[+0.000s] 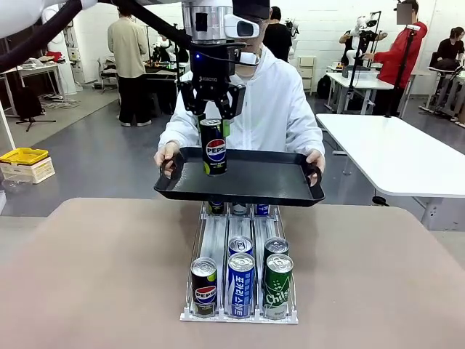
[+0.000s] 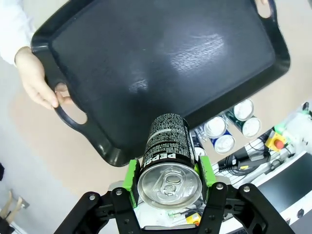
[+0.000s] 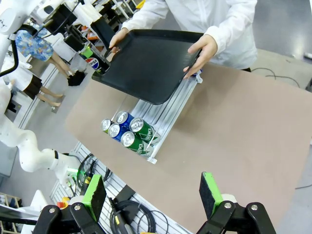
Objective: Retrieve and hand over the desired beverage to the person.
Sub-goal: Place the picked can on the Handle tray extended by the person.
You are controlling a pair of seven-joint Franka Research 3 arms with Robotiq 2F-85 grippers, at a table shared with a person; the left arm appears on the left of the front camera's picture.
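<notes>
Left gripper (image 1: pixel 212 122) has its green pads pressed onto the upper part of a black Pepsi can (image 1: pixel 213 147). The can hangs upright over the left part of the tray (image 1: pixel 240 195), and its base has not yet met the tray floor. Gripping near the top probably leaves the base free to be set down flat. The brown table (image 1: pixel 109 283) lies below the tray and on the robot's side of it. The person (image 1: pixel 280 102) stands behind the tray with a hand (image 1: pixel 166 155) on each end handle, holding it level over the table's far edge. It looks meant as the landing place, so the drink need not pass from pads to fingers. The tray is still empty. A three-lane rack (image 1: pixel 218 240) runs from under the tray toward the robot. Its front row holds a second Pepsi can (image 1: pixel 205 286), a blue can (image 1: pixel 240 283) and a green can (image 1: pixel 278 282). Two more cans sit behind in the middle and right lanes, and others peek out beneath the tray's front rim. The right gripper (image 3: pixel 153 195) is spread with nothing between its pads, high up and well apart from the tray.
</notes>
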